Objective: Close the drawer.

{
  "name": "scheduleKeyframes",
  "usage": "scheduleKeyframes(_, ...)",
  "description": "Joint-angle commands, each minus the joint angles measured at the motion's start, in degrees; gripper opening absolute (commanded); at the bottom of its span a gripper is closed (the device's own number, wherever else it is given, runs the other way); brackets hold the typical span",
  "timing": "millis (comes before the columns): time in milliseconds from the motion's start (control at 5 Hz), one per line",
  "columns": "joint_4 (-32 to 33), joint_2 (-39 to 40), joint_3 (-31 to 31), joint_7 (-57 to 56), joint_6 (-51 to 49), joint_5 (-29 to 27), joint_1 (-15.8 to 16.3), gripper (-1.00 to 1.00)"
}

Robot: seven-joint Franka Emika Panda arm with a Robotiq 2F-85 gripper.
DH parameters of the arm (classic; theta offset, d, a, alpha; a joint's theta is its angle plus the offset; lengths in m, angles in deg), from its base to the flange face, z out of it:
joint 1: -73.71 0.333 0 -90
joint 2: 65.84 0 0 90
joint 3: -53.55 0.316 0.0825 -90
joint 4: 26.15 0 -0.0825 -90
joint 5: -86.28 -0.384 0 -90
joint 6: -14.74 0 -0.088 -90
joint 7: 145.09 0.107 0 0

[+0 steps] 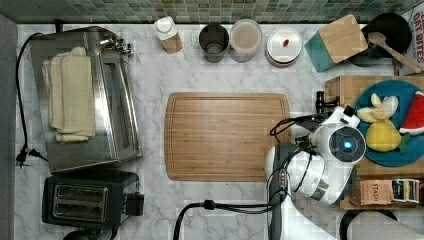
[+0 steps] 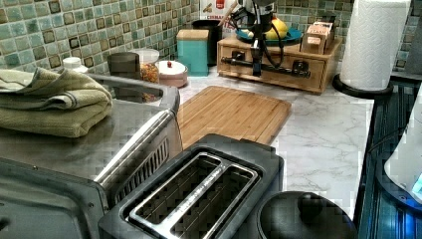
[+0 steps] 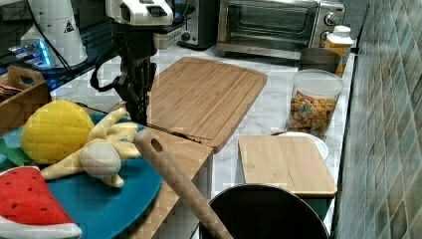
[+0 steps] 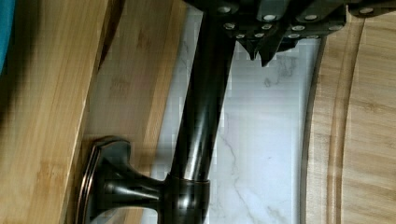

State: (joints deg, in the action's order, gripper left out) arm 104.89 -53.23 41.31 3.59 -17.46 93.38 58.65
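Observation:
The drawer (image 2: 278,75) sits in the light-wood cabinet (image 1: 350,84) at the top view's right, its flat front panel (image 4: 135,93) almost flush with the cabinet face. A dark bar handle (image 4: 201,116) runs along that front on flared mounts. My gripper (image 4: 261,53) hangs straight down at the handle (image 2: 239,61), on the side facing the cutting board. Its fingertips meet and lie against the bar, holding nothing. In the right view the gripper (image 3: 137,112) stands just in front of the cabinet's edge.
A bamboo cutting board (image 1: 227,135) lies on the marble counter right beside the drawer front. A blue plate (image 1: 395,157) of toy fruit rests on the cabinet. A paper towel roll (image 2: 373,40), a toaster oven (image 1: 85,100), a toaster (image 1: 85,200) and jars stand around.

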Motion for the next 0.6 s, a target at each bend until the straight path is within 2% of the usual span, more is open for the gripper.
scheduleKeyframes(200, -7.4, -0.9, -7.7, -2.6, 3.0, 1.2, -6.6, -1.00)
scheduleKeyframes(600, -7.4, -0.9, -7.8, -2.7, 3.0, 1.2, -6.6, -1.00)
